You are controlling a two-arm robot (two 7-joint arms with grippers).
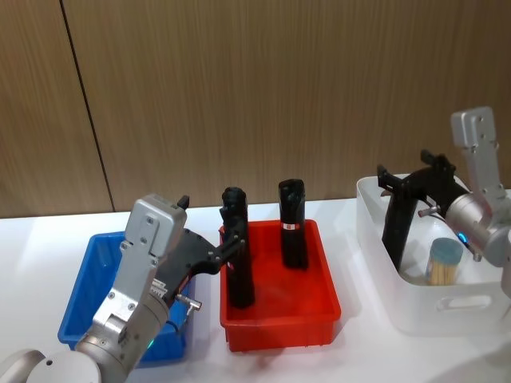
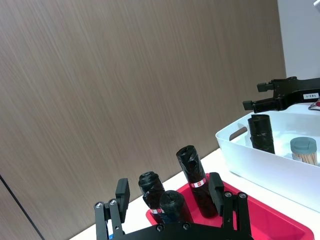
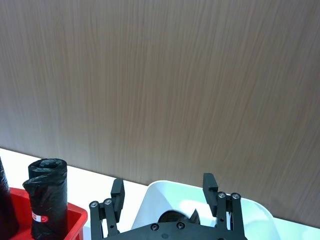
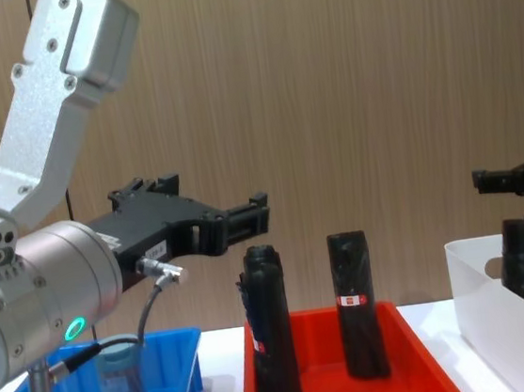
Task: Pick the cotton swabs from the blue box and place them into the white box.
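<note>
One swab jar [image 4: 120, 378] stands in the blue box [image 4: 181, 357], lower left in the chest view. The left gripper [image 4: 246, 219], jaws apart and empty, must first move left and turn down over its lid. The right gripper [image 1: 391, 182], also apart, hangs above the white box [image 1: 447, 307] at right.

Red tray [image 1: 319, 307] on white table [image 1: 48, 239], three black rolls [image 1: 238, 251], some with red labels, upright in it, the left two close together. Another black roll [image 4: 523, 261] leans further right. Brown wood-panel wall [image 1: 239, 88] behind.
</note>
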